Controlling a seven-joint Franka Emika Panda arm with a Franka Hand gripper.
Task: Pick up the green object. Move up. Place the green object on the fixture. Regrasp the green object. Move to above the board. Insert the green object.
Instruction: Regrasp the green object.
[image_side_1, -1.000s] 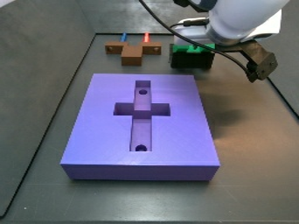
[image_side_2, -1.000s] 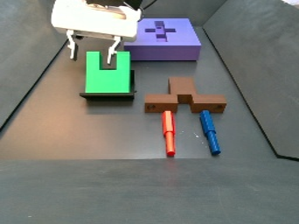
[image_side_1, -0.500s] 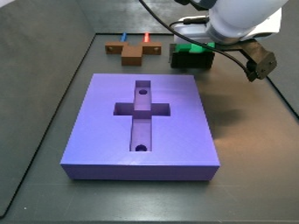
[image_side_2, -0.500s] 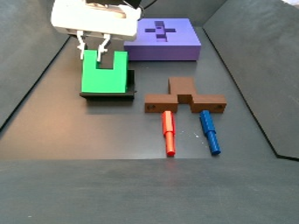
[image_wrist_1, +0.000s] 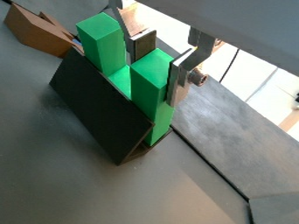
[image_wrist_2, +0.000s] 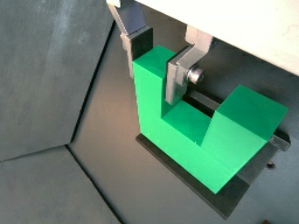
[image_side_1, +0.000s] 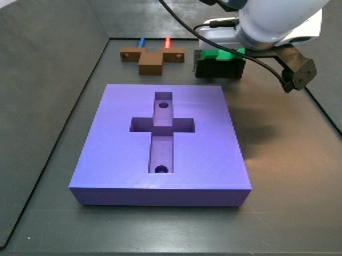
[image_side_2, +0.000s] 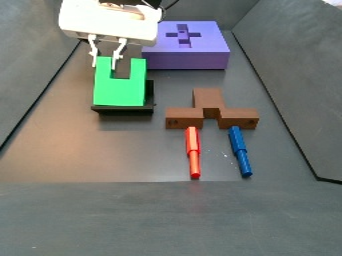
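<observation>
The green object (image_side_2: 120, 90) stands upright in the dark fixture (image_side_2: 128, 111) near the left wall. It also shows in a side view (image_side_1: 221, 57) behind the arm. My gripper (image_side_2: 112, 62) is right above it, with its two fingers closed on one raised arm of the green object (image_wrist_2: 176, 122). In both wrist views the silver fingers (image_wrist_1: 181, 74) press the sides of that arm (image_wrist_1: 146, 87). The gripper (image_wrist_2: 155, 74) (image_wrist_1: 160, 70) is shut on it. The purple board (image_side_1: 167, 140) lies apart with its cross recess bare.
A brown T-shaped piece (image_side_2: 207, 112) lies right of the fixture, with a red peg (image_side_2: 193, 150) and a blue peg (image_side_2: 239, 150). It also shows in a side view (image_side_1: 150, 58). Dark walls enclose the floor.
One second ago the fingers stood wide apart over the green object. They have since closed onto its raised arm. Nothing moved in the last half second.
</observation>
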